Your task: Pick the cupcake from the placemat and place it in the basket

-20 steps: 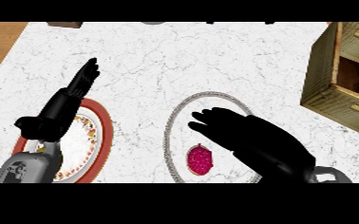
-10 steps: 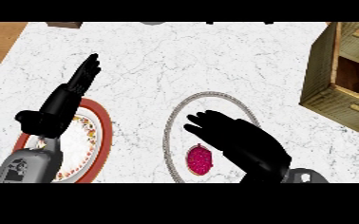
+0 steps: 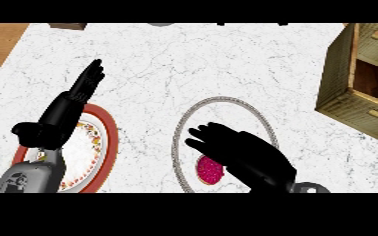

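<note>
Ideally, the right robot hand (image 3: 247, 152), fingers spread over the grey-rimmed placemat (image 3: 221, 100) at lower centre, should lower squarely and curl round the pink-topped cupcake (image 3: 210, 169) before lifting toward the basket (image 3: 347, 85).

White marble-look counter top (image 3: 221, 65), smooth, threaded with fine grey veins. Pale wooden crate-like basket (image 3: 347, 80) at the right edge, planked, matt, grain showing. Round white placemat (image 3: 221, 102) with a beaded grey rim, matt. Pink-topped cupcake (image 3: 209, 170), finely speckled and rough-looking. Red-rimmed white plate (image 3: 100, 145), ceramic-looking, patterned. Matt black right hand (image 3: 240, 150) and left hand (image 3: 63, 115), plastic-like; smooth grey forearm (image 3: 26, 177).
</note>
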Motion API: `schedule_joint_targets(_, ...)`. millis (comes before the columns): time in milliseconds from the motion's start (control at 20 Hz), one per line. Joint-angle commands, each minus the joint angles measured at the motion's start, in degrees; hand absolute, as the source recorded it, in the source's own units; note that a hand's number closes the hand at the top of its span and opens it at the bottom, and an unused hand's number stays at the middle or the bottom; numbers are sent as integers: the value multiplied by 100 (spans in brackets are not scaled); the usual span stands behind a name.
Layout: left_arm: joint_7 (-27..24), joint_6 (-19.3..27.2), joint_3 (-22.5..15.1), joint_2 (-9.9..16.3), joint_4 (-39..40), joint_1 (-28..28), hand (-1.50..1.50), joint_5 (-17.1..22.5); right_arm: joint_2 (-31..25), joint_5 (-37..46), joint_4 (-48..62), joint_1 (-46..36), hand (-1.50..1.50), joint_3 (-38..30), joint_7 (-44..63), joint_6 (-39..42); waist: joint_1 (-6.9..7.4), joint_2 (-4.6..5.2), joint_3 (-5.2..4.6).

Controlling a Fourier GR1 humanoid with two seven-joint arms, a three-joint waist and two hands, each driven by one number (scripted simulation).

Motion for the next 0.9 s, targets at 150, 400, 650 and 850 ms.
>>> schedule_joint_targets(150, -251, -298, 143, -84, 132, 161, 0, -99, 117, 441, 32, -8, -150, -76, 32, 250, -1, 1, -1)
schedule_joint_targets(400, 149, -302, 245, -131, -258, 53, 0, -88, 394, 911, 229, -47, -150, 189, 156, 169, 7, 0, 0)
schedule_joint_targets(650, 115, -529, 486, -32, -131, 66, 0, -48, 371, 1221, 665, 91, -150, 191, -331, -268, 3, 2, 0)
schedule_joint_targets(850, 50, -304, 311, -329, 186, -290, 0, -316, 525, 1491, 1082, 71, -150, 260, -341, -446, -8, 5, 0)
